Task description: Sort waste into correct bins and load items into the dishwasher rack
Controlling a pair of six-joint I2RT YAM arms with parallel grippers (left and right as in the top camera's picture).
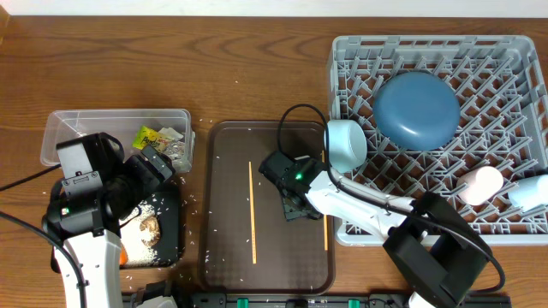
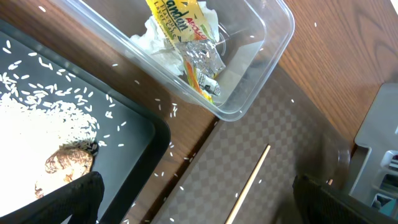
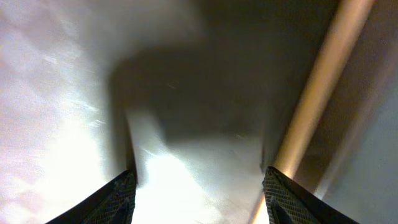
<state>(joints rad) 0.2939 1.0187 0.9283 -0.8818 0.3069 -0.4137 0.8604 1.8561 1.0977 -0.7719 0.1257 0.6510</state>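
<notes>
My right gripper (image 1: 300, 205) (image 3: 202, 199) is open and low over the dark brown serving tray (image 1: 231, 257). One wooden chopstick (image 3: 317, 87) (image 1: 325, 233) runs under its right fingertip. The other chopstick (image 1: 253, 212) (image 2: 249, 186) lies mid-tray. My left gripper (image 1: 158, 167) (image 2: 199, 208) is open and empty above the edge of the black tray by the clear tub. The clear tub (image 1: 86, 124) (image 2: 273, 37) holds the yellow-green wrapper (image 1: 152, 137) (image 2: 180, 25) and white paper (image 2: 155, 43). The black tray (image 1: 174, 248) (image 2: 124, 124) holds rice (image 2: 43, 124), the brown lump (image 1: 150, 227) (image 2: 68, 163) and the carrot (image 1: 124, 254).
The grey rack (image 1: 514, 60) at the right holds the upturned blue plate (image 1: 416, 109), the white bowl (image 1: 346, 144), the white-pink cup (image 1: 479, 184) and the light-blue cup (image 1: 531, 192). Loose rice grains lie on the wood between the trays. A black cable loops above my right gripper.
</notes>
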